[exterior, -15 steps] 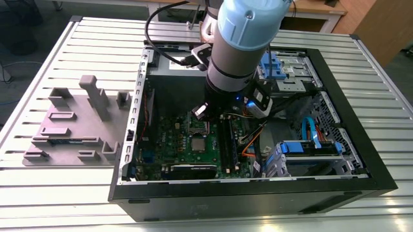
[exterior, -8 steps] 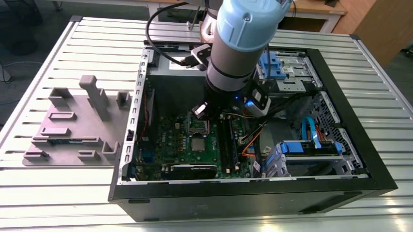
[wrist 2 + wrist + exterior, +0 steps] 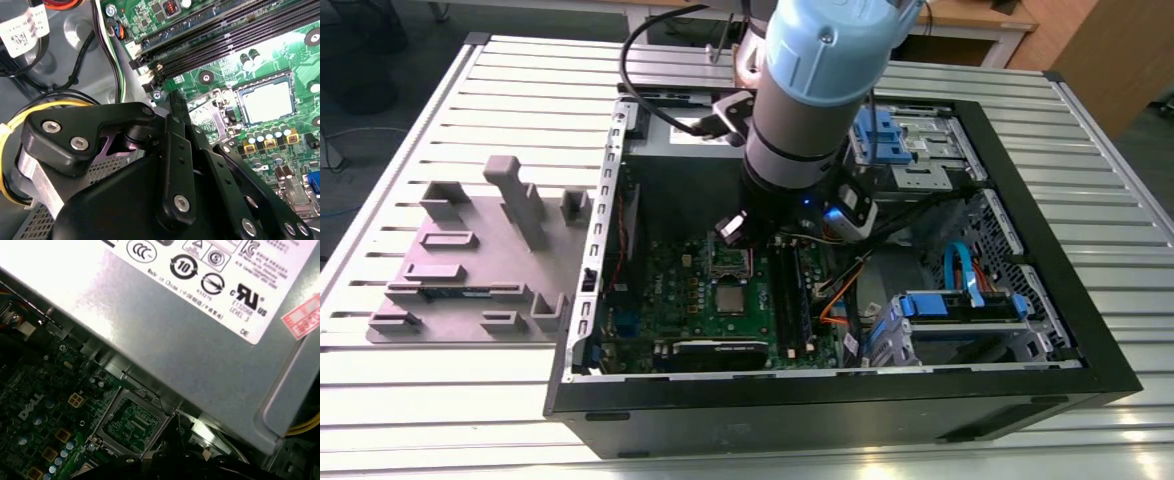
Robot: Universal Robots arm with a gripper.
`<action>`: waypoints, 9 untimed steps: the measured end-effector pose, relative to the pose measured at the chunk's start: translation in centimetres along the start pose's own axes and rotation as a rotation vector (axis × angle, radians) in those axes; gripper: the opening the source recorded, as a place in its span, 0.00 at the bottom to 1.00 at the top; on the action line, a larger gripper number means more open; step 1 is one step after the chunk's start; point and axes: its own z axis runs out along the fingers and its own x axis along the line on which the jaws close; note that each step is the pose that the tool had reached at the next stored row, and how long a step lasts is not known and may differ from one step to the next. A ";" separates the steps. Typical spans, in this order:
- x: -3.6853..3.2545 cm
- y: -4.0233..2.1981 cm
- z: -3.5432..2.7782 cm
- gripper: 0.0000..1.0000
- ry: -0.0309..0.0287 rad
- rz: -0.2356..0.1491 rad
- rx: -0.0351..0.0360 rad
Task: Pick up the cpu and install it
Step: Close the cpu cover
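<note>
Workshop: slatted bench (image 3: 440, 330), open computer case (image 3: 1067, 330)

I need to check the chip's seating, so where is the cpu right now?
The cpu sits in its socket on the green motherboard inside the open case, below the arm in the exterior view; in the second wrist view beside the memory slots.

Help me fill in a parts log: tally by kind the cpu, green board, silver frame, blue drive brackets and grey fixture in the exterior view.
cpu: 1
green board: 1
silver metal frame: 1
blue drive brackets: 2
grey fixture: 1
Total: 6
</note>
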 end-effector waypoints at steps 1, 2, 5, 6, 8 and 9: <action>0.05 0.06 0.02 0.11 0.0000 0.000 0.0000; 0.07 0.09 0.03 0.11 0.0001 0.000 0.0001; 0.07 0.09 0.04 0.11 0.0002 0.000 0.0001; 0.08 0.10 0.04 0.11 0.0002 0.000 0.0001; 0.10 0.11 0.04 0.11 0.0001 0.000 0.0001; 0.12 0.13 0.05 0.11 -0.0001 0.000 0.0000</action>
